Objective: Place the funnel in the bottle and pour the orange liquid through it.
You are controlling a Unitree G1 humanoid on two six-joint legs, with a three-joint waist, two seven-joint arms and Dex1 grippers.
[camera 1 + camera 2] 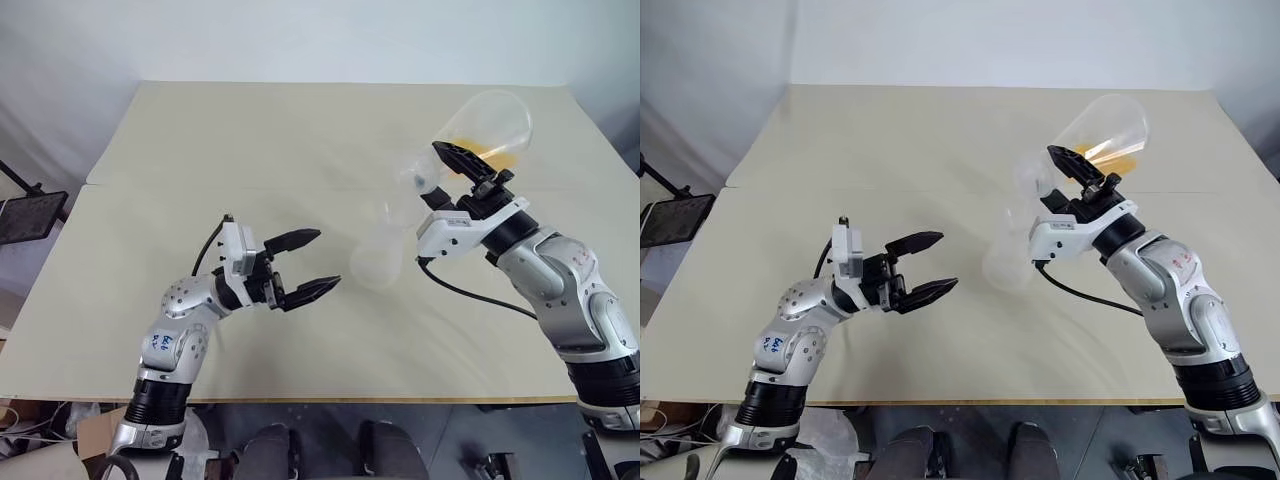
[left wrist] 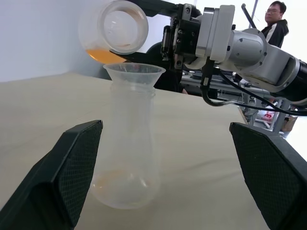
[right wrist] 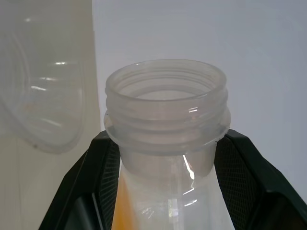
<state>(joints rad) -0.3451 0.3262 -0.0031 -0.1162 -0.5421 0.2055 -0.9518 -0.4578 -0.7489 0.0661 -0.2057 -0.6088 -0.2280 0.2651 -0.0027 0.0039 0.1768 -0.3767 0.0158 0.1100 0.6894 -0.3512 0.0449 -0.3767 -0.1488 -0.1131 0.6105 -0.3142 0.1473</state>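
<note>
I've got the right end effector (image 1: 452, 178) clamped around the neck of the wider clear flask (image 1: 488, 128), tipped nearly on its side so its mouth points down toward the funnel (image 2: 134, 74). The orange liquid (image 1: 487, 154) is pooled along the flask's lower wall, close to the mouth; I can't see a stream leaving it yet. Gripping at the neck lets me roll the wrist to pour without the body of the flask blocking my view.

The funnel already sits in the neck of the bottle (image 2: 127, 158), which stands upright on the bench (image 1: 250, 140) between my 2 arms, just below the flask's mouth. A faint orange tint lies at the bottle's base.

My left end effector (image 1: 312, 262) is spread wide and holds nothing, hovering just beside the bottle, ready, I judge, to steady it if it tips.
</note>
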